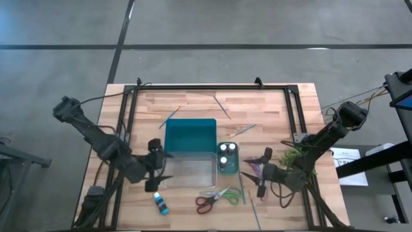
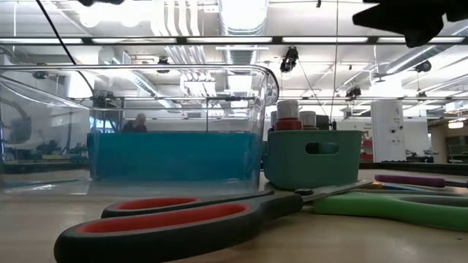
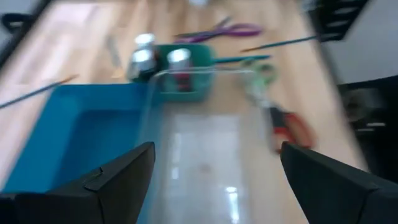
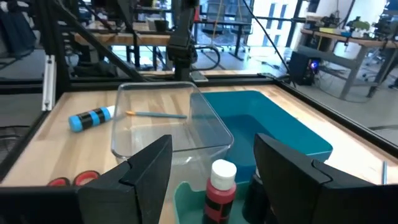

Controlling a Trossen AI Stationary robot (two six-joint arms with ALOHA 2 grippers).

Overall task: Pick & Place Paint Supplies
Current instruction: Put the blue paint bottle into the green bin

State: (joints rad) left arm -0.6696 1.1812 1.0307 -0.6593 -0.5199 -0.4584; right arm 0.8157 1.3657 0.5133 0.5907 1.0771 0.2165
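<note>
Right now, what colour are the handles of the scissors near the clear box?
Red and green scissors, clearest from the high view.

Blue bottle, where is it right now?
In the high view the blue bottle lies on its side on the table's near-left part, apart from the clear container, left of the red-handled scissors.

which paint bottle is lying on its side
The blue paint bottle, alone on the bare wood in front of the clear container; the others stand upright in the small teal cup.

Floor: grey slabs [image 1: 257, 26] with dark seams
Ceiling: long strip lights [image 2: 183, 40] (several rows)
Furniture: workbenches [image 4: 336, 43] behind the table
</note>
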